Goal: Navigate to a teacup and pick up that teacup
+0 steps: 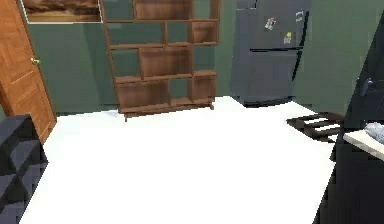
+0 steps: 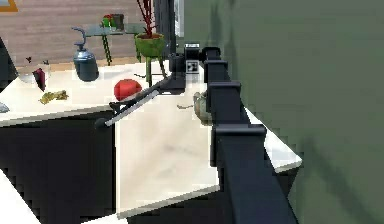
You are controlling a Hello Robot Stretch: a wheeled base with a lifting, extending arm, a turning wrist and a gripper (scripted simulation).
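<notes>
Pale, cream-coloured L-shaped table [image 2: 165, 165] carries the things in the arm side view. A small grey-white cup-like thing [image 2: 201, 104], probably the teacup, stands on it close against the dark square arm bar [image 2: 236, 145]. The jaws reach toward that view's left, near a round red thing [image 2: 127, 90] lying on the table, so I cannot tell whether they grip anything. The risk, as I judge it, is that the cup sits by the arm rather than at the jaws, so a careless sweep could tip it or shove it along the table. The blue-grey jug [image 2: 85, 66] and green potted plant [image 2: 150, 44] are also near. Small papers on the dark grey fridge [image 1: 266, 48] show no legible writing.
</notes>
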